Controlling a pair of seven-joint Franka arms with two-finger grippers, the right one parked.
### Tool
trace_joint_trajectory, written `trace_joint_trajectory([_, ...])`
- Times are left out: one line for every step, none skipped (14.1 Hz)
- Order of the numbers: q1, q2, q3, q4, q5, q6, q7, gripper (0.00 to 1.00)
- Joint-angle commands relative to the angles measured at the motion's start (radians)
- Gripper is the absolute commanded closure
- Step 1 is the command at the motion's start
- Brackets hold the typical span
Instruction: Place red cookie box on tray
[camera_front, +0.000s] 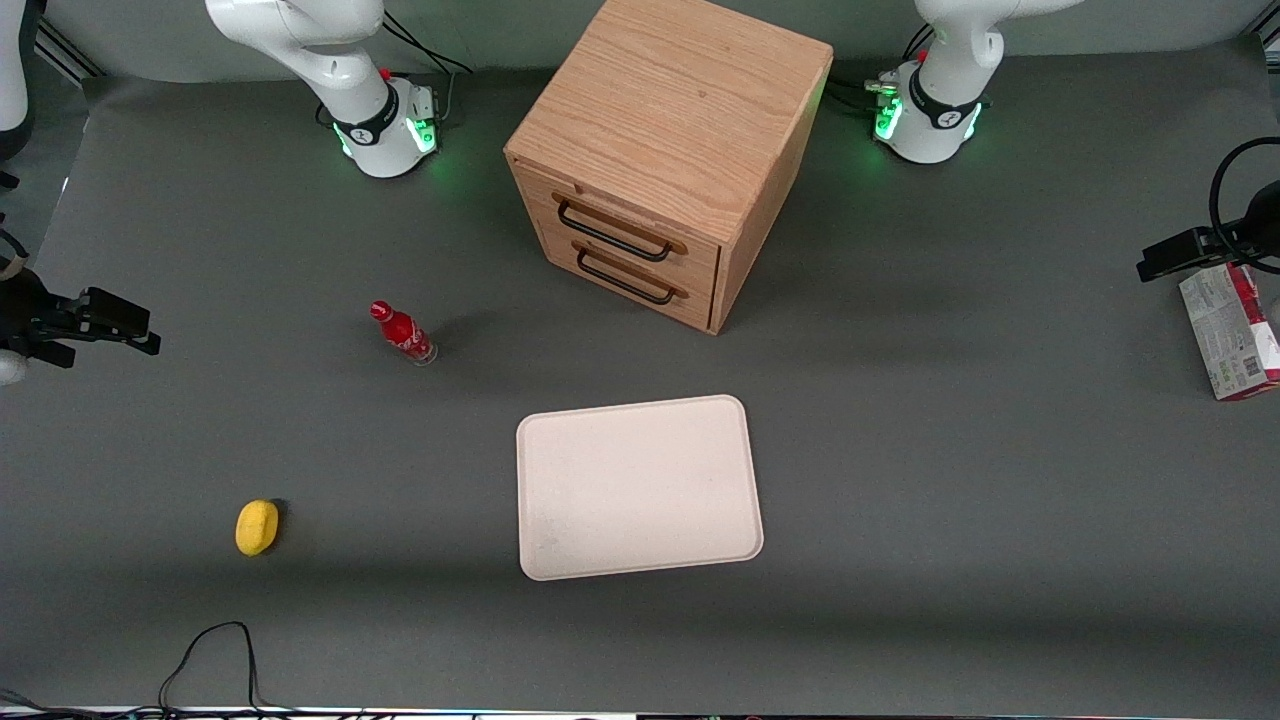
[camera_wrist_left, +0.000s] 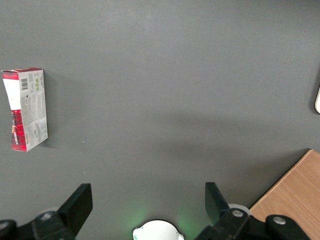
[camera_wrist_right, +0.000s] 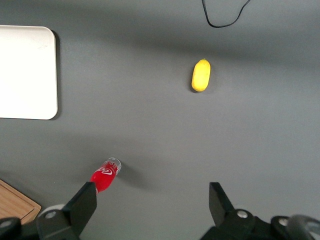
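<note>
Red cookie box (camera_front: 1232, 331) flat on table, pale face up, well apart from tray (camera_front: 637, 486), toward working arm's end. Gripper (camera_wrist_left: 147, 202) above table near box, fingers spread, empty. Wooden cabinet (camera_front: 668, 150) farther from camera than tray; red bottle (camera_front: 403, 332), yellow object (camera_front: 257, 526) toward parked arm's end.

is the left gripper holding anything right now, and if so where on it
Nothing is held. The left gripper hangs open above bare table, and the red cookie box lies apart from it on the mat, untouched.

- The pincer (camera_wrist_left: 148, 200), fingers spread wide, hangs above bare desk (camera_front: 980, 480), apart from the red cookie box (camera_front: 1232, 335).
- Open desk separates box and tray (camera_front: 640, 488).
- The cabinet (camera_front: 665, 150) stands farther from the front camera than the tray.
</note>
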Motion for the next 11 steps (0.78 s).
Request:
trace_joint_trajectory([0.04, 0.019, 0.0, 0.049, 0.013, -0.018, -0.013, 0.0])
trace_joint_trajectory([0.047, 0.022, 0.0, 0.051, 0.025, -0.014, -0.004, 0.0])
trace_joint_trajectory([0.061, 0.027, 0.0, 0.054, 0.054, -0.008, 0.001, 0.0])
trace_joint_trajectory([0.084, 0.028, 0.0, 0.06, 0.068, -0.007, 0.002, 0.0])
trace_joint_trajectory([0.131, 0.033, 0.0, 0.058, 0.07, 0.005, 0.005, 0.0])
trace_joint_trajectory([0.183, 0.042, -0.002, 0.064, 0.07, 0.017, 0.021, 0.0])
trace_joint_trajectory([0.227, 0.069, 0.0, 0.086, 0.07, 0.02, 0.082, 0.0])
trace_joint_trajectory([0.28, 0.091, 0.0, 0.106, 0.062, 0.023, 0.175, 0.0])
trace_joint_trajectory([0.331, 0.126, -0.002, 0.141, 0.058, 0.022, 0.253, 0.0])
trace_joint_trajectory([0.369, 0.163, 0.0, 0.184, 0.059, 0.022, 0.312, 0.0])
trace_joint_trajectory([0.415, 0.197, 0.0, 0.216, 0.059, 0.022, 0.368, 0.0])
